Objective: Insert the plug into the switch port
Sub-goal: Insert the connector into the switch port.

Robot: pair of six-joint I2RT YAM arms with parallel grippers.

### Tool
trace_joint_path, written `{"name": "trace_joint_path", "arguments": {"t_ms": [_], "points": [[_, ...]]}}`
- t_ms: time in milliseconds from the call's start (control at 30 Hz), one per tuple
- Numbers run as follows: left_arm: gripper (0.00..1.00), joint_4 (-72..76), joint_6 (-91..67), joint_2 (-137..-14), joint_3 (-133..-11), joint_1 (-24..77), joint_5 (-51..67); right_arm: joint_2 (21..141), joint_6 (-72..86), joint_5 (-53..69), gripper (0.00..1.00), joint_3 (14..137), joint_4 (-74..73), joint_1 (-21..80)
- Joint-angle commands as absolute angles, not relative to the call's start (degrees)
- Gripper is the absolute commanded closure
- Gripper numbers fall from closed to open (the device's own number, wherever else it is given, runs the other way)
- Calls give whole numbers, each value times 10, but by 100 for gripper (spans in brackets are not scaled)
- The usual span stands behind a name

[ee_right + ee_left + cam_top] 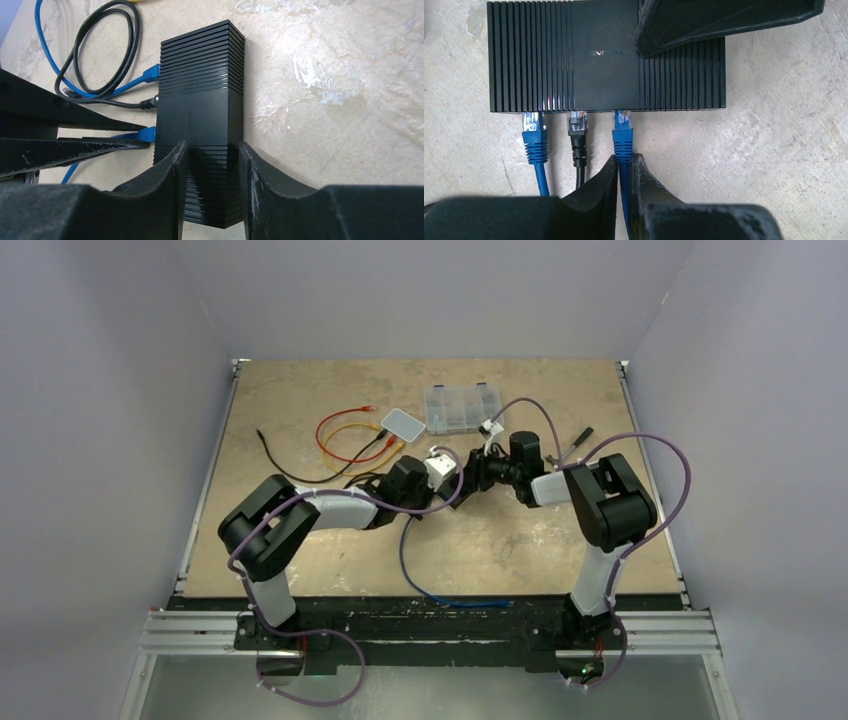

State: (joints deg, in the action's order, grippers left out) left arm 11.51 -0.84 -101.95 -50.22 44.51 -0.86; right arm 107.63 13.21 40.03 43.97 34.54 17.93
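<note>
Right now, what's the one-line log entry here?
left gripper shut on blue cable behind plug | plug at switch port, looks seated | right gripper straddles switch, contact unclear

Switch (534, 55) matt ribbed plastic (black); table (774, 150) rough, scuffed.

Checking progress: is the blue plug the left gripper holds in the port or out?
In: the blue plug sits as deep in the switch as the black plug beside it. Latched: cannot tell.
</note>
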Motion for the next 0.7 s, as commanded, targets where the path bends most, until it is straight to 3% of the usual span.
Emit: {"name": "trace_joint_path", "arguments": {"t_ms": [0,167,333,500,600,667], "points": [[100,303,-12,-1019,-547,442,-16,1107,117,526,60,440,272,245],[100,338,-23,-1029,-545,441,-17,1080,136,512,56,422,288,243],[100,344,-24,-1046,-528,441,-33,981,175,353,34,371,316,216],[100,340,-19,-1062,-547,430,-47,829,204,222,3,353,268,203],[98,318,-17,-1070,-576,420,-49,726,213,145,1,343,217,203],[90,306,-18,-1069,-590,418,-51,658,221,78,2,338,174,203]]}}
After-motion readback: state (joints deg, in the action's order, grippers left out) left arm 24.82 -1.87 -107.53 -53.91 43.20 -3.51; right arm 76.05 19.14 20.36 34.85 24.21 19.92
